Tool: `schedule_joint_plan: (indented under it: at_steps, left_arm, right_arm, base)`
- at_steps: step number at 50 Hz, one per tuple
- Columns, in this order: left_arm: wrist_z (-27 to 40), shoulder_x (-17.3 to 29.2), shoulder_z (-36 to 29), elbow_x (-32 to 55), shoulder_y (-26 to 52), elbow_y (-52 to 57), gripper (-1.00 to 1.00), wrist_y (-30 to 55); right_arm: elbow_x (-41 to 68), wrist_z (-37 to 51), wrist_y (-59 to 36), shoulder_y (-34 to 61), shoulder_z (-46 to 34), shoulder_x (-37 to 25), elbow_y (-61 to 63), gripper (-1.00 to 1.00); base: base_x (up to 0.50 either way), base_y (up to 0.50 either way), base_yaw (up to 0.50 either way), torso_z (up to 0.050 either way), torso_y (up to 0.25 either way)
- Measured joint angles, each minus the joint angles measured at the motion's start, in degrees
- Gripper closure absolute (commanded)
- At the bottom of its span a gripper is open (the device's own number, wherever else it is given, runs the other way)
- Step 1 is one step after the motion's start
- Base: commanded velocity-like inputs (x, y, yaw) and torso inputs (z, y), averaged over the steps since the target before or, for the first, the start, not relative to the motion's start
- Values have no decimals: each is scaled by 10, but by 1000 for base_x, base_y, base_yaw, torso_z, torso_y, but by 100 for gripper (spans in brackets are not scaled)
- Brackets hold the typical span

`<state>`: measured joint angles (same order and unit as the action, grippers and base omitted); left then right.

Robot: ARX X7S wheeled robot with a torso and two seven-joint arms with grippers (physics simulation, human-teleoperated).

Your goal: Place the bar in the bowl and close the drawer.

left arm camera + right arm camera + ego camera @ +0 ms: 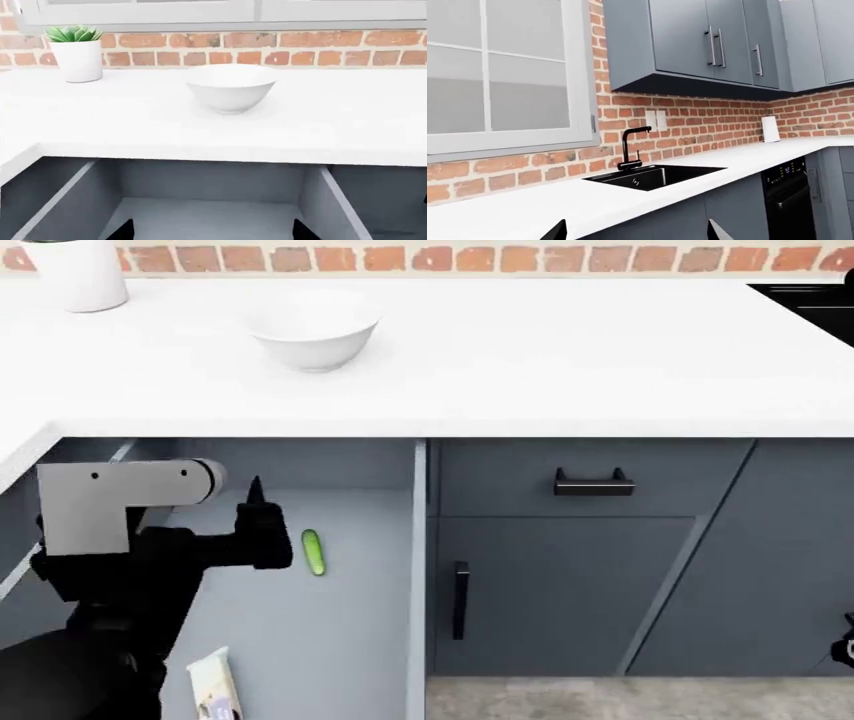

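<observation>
The drawer point(350, 625) stands pulled open under the counter at the left, its grey floor also in the left wrist view point(200, 212). The pale bar point(214, 685) lies at the drawer's near end, beside my left arm. The white bowl point(314, 333) point(230, 87) sits upright on the counter behind the drawer. My left gripper point(256, 502) point(212, 234) hovers over the drawer's middle, open and holding nothing, pointing toward the bowl. My right gripper point(636, 234) is open and empty, facing the counter by the sink.
A small green cucumber point(314, 552) lies in the drawer just right of my left gripper. A potted plant point(78, 272) point(77, 52) stands at the counter's back left. A shut drawer with a bar handle point(594, 482) and cabinet doors are to the right. A black sink point(650, 176) with a faucet.
</observation>
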<state>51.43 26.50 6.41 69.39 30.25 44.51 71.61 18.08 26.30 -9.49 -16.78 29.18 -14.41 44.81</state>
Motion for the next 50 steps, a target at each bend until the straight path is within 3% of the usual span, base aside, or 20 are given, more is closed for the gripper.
schedule_joint_plan:
  at_steps: [8, 20, 33, 50]
  left_arm:
    - [97, 19, -45, 132, 77, -87, -100, 88]
    - [222, 55, -100, 277, 135, -184, -100, 114]
    - [333, 114, -202, 433, 163, -259, -100, 45]
    - [366, 184, -398, 512, 208, -318, -100, -64]
  right_arm:
    - [2, -9, 10, -1, -14, 1, -15, -100]
    - [-4, -11, 9, 5, -35, -2, -25, -100]
    - [-4, -10, -3, 13, -46, -12, -22, -100]
    - [-8, -14, -8, 41, -74, -21, -55, -100]
  base:
    - [0, 0, 0, 0, 0]
    - [0, 0, 0, 0, 0]
    - [0, 0, 0, 0, 0]
    - [6, 0, 0, 0, 0]
